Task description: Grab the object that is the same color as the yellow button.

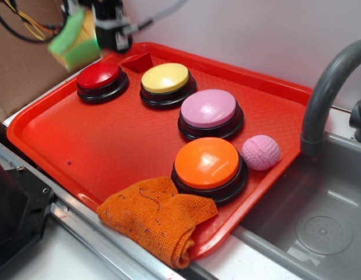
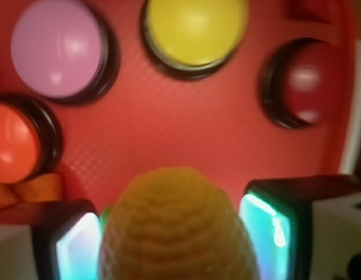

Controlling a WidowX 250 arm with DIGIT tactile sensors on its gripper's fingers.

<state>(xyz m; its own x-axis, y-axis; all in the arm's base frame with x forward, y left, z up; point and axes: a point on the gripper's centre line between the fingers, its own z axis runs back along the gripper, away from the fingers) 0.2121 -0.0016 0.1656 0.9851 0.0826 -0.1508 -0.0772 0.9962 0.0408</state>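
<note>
Corn cob (image 2: 177, 224): nearest the wrist camera, filling the lower middle of the view; yellow ribbed kernels are seen, blurred by closeness
Tool (image 2: 179, 239): closed on the corn cob, a pad (image 2: 78, 245) pressed at each flank; the cob's tip points out beyond the fingers
Position: in the exterior view the cob (image 1: 75, 38) is seen held aloft at the far left corner, clear of the red tray (image 1: 63, 134), its green husk outermost; motion blur is present
Yellow button (image 1: 165, 78): seated on the tray between the red button (image 1: 99, 76) and the pink button (image 1: 209, 108); its colour is matched by the cob
Other things: an orange button (image 1: 207, 163), a pink ball (image 1: 261, 152) just beside it, an orange cloth (image 1: 160, 216) draped over the tray's near edge; a grey sink (image 1: 320, 227) to the right
Handling: judged light, hollow and stiff plastic; the bumps should aid grip, while the taper could let it slide forward
Hold: best taken across the thick middle, as is done here
Progress: the grasp is judged achieved
</note>
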